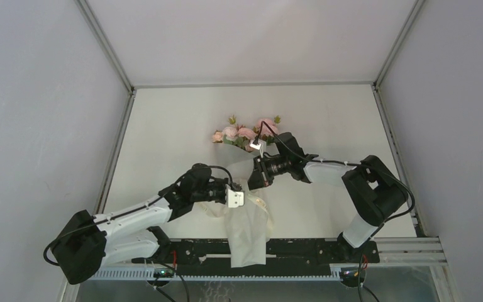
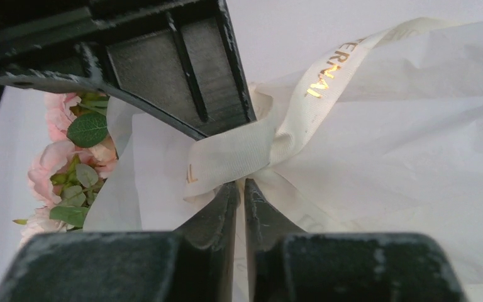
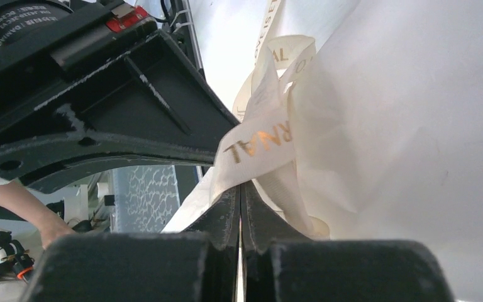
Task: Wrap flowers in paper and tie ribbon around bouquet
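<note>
Grey walls (image 1: 44, 113) and metal rails fence a white worktop (image 1: 182, 126), with bare surface left, right and beyond the bouquet (image 1: 249, 226). The bouquet is a long cone of thin, creased white paper (image 2: 402, 145) around pale pink flowers (image 1: 242, 133) with green leaves. It lies mid-worktop, blooms far, tail overhanging the near edge. At its waist sits a knotted cream fabric ribbon (image 2: 236, 148) with gold lettering. Left tool (image 1: 236, 197) and right tool (image 1: 252, 173) each pinch the ribbon, fingers closed.
</note>
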### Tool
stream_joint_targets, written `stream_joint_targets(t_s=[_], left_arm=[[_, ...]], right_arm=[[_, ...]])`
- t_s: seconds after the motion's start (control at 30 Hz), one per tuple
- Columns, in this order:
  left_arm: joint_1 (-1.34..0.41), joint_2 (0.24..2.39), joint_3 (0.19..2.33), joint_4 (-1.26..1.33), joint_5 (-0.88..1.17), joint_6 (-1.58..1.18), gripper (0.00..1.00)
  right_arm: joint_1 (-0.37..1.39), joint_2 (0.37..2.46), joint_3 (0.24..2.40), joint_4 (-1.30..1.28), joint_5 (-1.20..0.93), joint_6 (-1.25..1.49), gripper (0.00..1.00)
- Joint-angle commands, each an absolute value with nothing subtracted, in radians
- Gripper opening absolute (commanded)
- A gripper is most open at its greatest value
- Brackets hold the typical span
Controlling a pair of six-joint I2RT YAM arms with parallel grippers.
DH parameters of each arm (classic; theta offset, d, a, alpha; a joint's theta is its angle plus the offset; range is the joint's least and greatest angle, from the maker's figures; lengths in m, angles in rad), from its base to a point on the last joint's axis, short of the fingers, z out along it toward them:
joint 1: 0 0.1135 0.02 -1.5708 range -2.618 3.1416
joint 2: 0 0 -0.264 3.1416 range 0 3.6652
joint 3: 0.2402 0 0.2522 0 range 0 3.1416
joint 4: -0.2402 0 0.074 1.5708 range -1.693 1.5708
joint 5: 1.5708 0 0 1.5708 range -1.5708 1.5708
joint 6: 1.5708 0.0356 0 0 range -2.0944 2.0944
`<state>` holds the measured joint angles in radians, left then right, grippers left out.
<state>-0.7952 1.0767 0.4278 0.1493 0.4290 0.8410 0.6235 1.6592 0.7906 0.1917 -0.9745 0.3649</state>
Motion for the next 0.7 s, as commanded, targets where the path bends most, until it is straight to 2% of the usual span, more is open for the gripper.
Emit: stream_joint_targets(t_s=[0.0,0.07,0.17,0.3,0.47,0.67], left_arm=[[-0.789,1.018,0.488,0.028,0.402,0.847,0.26],[-0.780,0.999,0.515,-0.069,0.363,0.843,0.43],[-0.736,0.981,0.553,-0.197,0.349,0.849,0.51],[-0.688,1.016,0.569,-0.263,0.316,0.845,0.54],[-0.684,1.057,0.524,-0.207,0.299,0.893,0.61],[-0.672,1.074,0.526,-0.133,0.254,0.918,0.58]], right_arm=[[0.621,1.586,0.821,0.175,-0.948,0.346,0.01],[0.620,1.576,0.820,0.160,-0.940,0.341,0.01],[0.620,1.567,0.820,0.153,-0.933,0.340,0.01],[0.618,1.565,0.821,0.159,-0.931,0.345,0.01],[0.617,1.556,0.821,0.149,-0.923,0.344,0.05],[0.617,1.552,0.820,0.106,-0.905,0.318,0.09]])
